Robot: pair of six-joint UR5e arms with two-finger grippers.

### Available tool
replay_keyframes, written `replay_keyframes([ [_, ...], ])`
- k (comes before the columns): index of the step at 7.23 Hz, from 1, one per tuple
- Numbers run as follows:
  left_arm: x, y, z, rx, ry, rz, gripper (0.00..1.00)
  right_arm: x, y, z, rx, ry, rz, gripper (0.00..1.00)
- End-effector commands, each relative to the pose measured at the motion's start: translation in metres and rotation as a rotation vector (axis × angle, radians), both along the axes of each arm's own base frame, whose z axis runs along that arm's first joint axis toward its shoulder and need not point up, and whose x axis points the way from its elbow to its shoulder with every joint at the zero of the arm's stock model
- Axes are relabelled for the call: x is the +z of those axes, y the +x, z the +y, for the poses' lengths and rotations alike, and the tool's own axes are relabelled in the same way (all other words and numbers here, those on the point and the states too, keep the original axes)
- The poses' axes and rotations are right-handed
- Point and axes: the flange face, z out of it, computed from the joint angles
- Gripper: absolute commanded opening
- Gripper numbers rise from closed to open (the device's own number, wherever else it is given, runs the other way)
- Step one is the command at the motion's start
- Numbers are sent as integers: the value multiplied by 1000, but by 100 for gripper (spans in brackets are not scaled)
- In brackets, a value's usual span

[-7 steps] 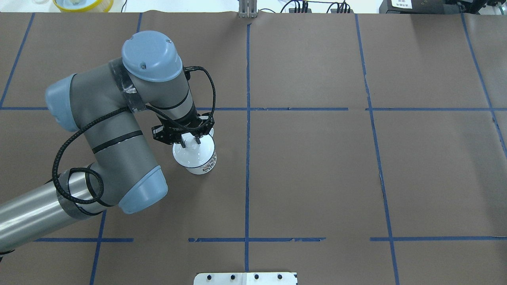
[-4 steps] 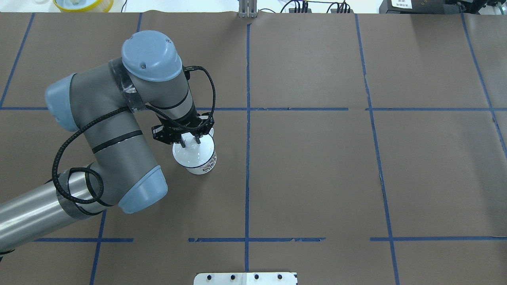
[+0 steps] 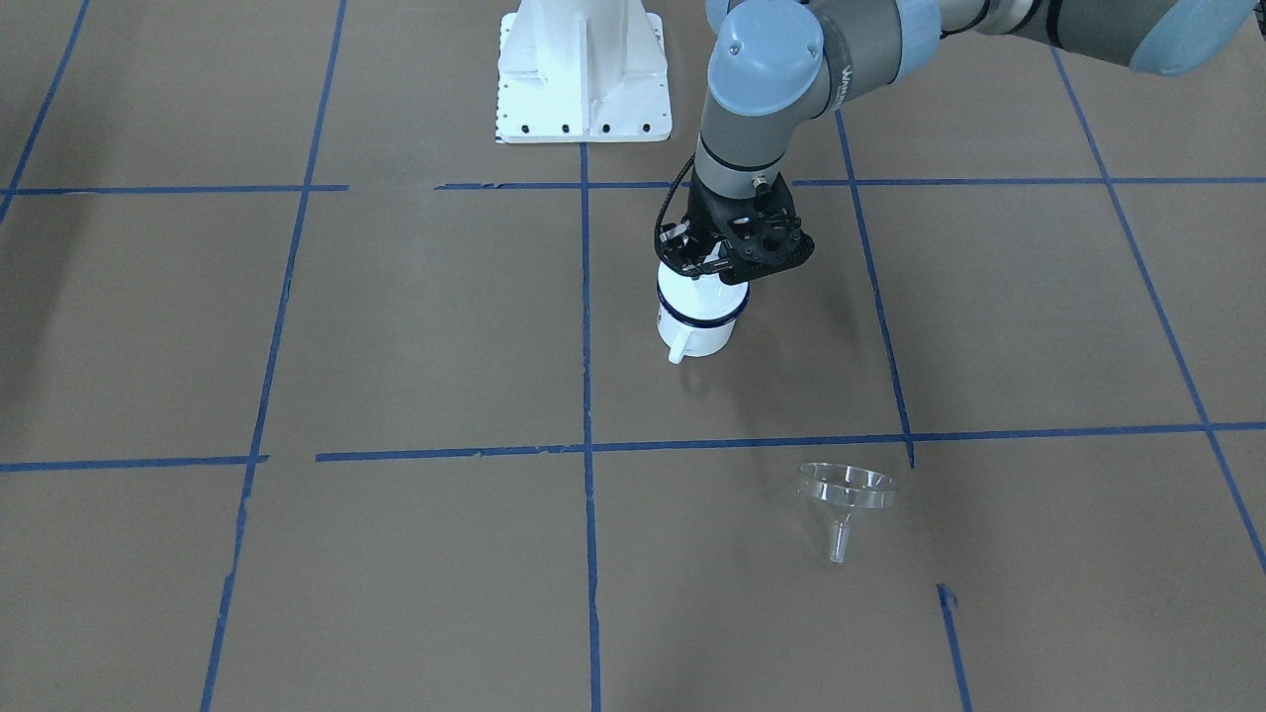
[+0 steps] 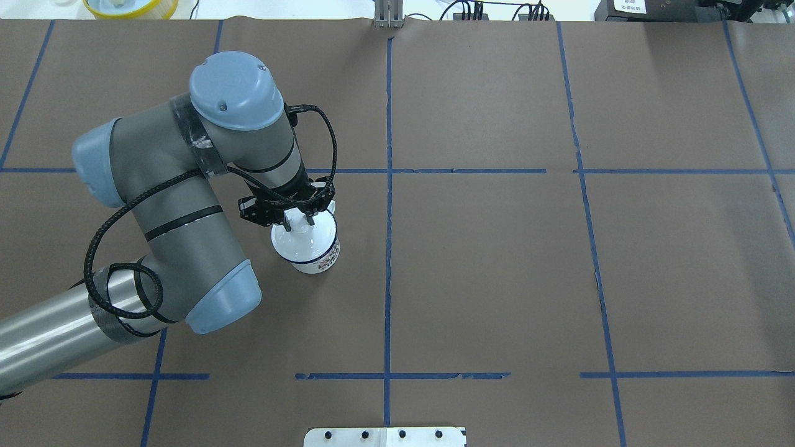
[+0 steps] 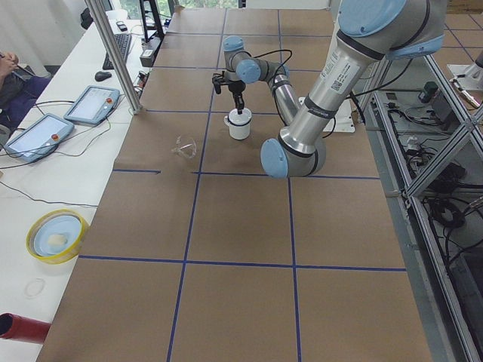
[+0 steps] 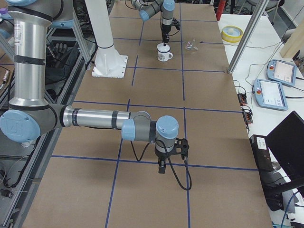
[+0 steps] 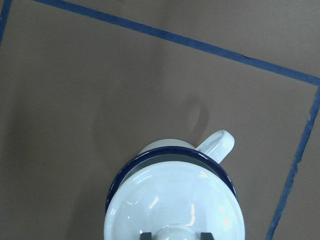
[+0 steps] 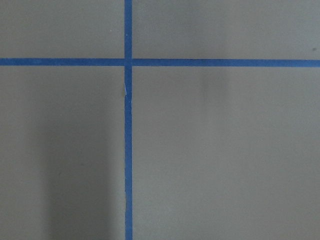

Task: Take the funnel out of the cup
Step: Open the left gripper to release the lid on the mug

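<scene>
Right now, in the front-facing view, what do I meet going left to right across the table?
Base → cup, its lid gripped by the left pincer → funnel, out of the cup, on the table.

brown paper covers the table (image 4: 497, 261), squared off with blue tape (image 4: 388, 248). a round white lid (image 7: 172, 205) with a knob sits on the cup, held by the left pincer. on the white bench along the far edge there's a yellow dish (image 5: 56, 235) with something pale in it, a red tube (image 5: 19, 329), a grey pendant (image 5: 92, 103), a second pendant (image 5: 34, 136) beside it, and a dark mouse (image 5: 103, 75).
</scene>
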Motion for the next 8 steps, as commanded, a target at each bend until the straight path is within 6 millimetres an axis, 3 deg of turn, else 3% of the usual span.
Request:
replay_keyframes([
  [1,2,-1,-1,-2,-1,-2,0,0,0,0,0,0,0,100],
  [2,1,-2,-2,-4,1,-1,95,0,0,0,0,0,0,100],
  [3,1,-3,-2,-6,-1,1,100,0,0,0,0,0,0,100],
  [6,-2,-9,-4,-15,6,6,100,0,0,0,0,0,0,100],
  [7,-6,-34,-18,-50,22,16,100,0,0,0,0,0,0,100],
  [8,0,-71,-11,-42,80,37,100,0,0,0,0,0,0,100],
])
